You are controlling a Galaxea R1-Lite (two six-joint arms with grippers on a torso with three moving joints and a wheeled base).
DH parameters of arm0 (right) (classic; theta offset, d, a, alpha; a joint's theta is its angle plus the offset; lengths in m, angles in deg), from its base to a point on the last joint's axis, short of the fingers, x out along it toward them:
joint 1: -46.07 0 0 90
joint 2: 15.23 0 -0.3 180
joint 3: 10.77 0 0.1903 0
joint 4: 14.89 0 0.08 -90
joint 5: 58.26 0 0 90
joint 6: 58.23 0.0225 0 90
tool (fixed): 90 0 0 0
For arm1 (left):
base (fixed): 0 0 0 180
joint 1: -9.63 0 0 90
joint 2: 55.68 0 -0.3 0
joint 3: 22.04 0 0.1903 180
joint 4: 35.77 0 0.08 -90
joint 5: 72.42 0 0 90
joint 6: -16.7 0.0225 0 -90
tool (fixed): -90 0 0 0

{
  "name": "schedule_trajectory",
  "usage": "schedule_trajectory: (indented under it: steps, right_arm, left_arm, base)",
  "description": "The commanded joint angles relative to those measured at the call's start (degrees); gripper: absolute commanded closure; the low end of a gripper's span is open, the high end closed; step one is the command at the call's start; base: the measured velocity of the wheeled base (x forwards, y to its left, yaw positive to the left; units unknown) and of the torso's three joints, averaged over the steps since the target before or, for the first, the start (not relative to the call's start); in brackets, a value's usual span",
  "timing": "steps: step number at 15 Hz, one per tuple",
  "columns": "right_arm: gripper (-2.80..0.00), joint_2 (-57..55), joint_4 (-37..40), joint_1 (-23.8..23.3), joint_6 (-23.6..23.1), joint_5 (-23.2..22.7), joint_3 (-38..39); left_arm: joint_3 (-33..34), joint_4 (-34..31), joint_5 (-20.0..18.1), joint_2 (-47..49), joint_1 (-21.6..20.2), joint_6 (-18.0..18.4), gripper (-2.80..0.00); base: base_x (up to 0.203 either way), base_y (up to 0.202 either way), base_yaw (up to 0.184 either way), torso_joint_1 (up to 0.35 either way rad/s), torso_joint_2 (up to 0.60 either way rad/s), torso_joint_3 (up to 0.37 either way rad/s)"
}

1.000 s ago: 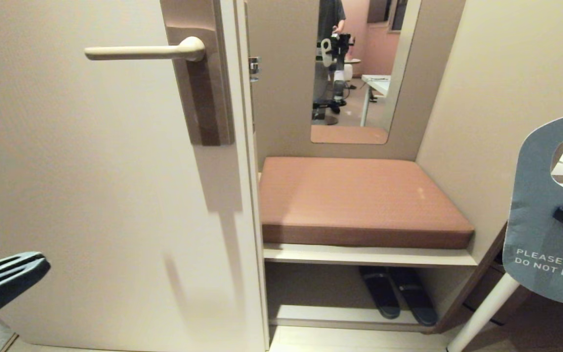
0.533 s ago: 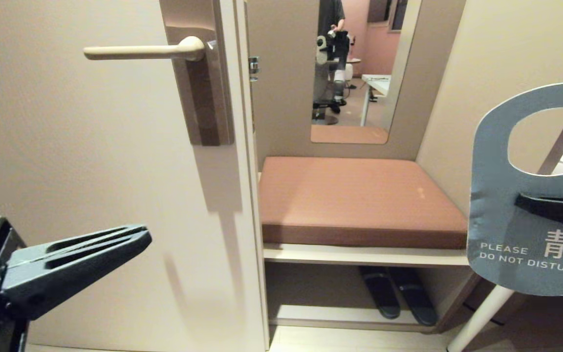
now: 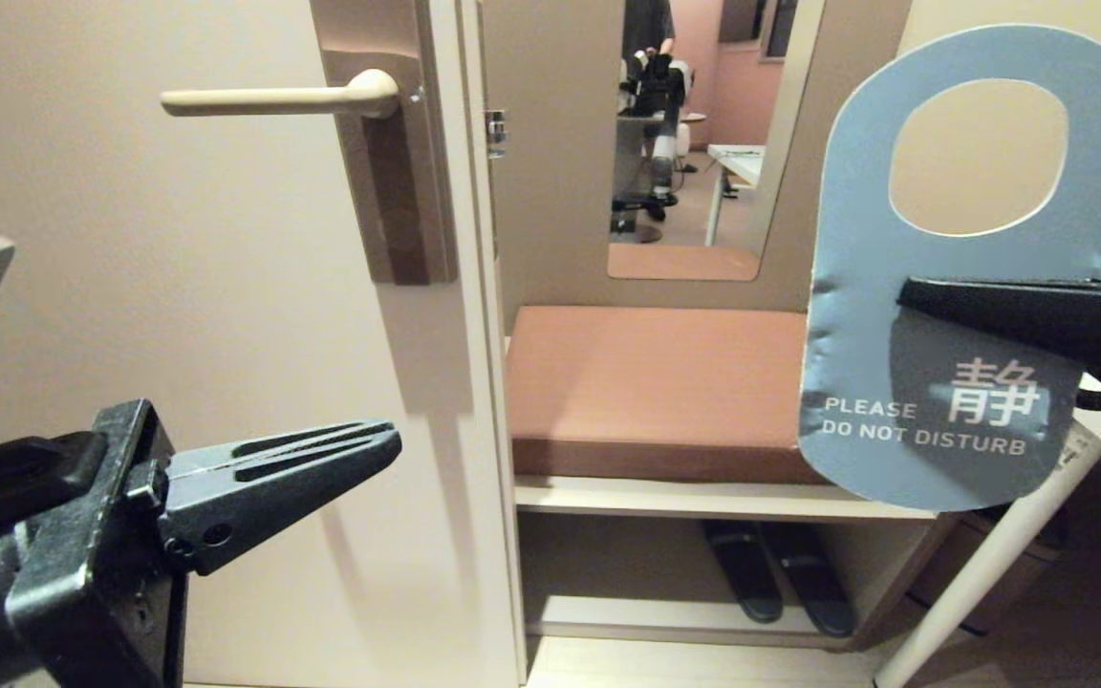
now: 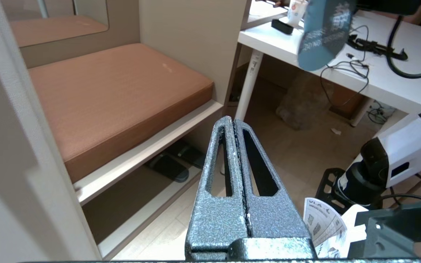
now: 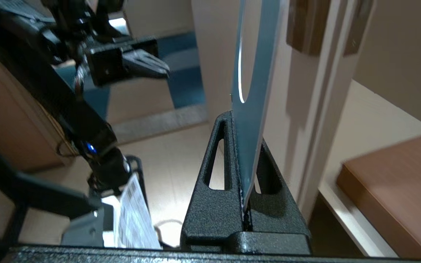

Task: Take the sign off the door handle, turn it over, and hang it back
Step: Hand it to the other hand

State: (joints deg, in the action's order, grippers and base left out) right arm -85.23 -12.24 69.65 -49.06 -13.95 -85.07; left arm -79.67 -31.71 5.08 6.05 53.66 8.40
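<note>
Left end effector (image 3: 393,444) — black, speckled, tapered slotted fingers on a boxy black mount — white-cased arm joint.

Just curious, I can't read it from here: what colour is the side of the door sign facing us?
Blue, with white lettering, on the sign; the head view shows it best.

Warm indoor light, soft shadows on the door (image 3: 178,287).

the blue face of the sign (image 3: 933,382) reads "please do not disturb" beside the character 静.
</note>
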Motion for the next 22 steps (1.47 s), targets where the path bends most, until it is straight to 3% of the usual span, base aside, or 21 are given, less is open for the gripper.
schedule_trajectory:
  steps: [1,9,10,22]
  right_arm:
    - [0.0,-2.62,-1.17,0.62,0.41,-0.28,0.33]
    - [0.0,-4.96,-5.3,6.92,2.61,-0.28,1.04]
    - [0.0,-5.06,-6.13,7.17,2.87,-0.28,1.48]
    - [0.0,-7.37,-9.6,15.42,2.96,-0.28,1.79]
  left_arm:
    - [-1.22,0.17,-0.07,2.08,0.72,-0.13,0.0]
    - [-3.45,2.99,-0.07,6.82,5.36,-1.01,0.0]
    - [-3.36,2.98,-0.07,6.82,5.36,-0.75,-2.8]
    - [-3.0,6.5,-0.07,7.26,8.78,1.28,-2.8]
  base:
    - [0.0,0.0,0.0,0.0,0.0,0.0]
    - [0.0,0.0,0.0,0.0,0.0,0.0]
    - [0.0,0.0,0.0,0.0,0.0,0.0]
    - [0.0,0.0,0.0,0.0,0.0,0.0]
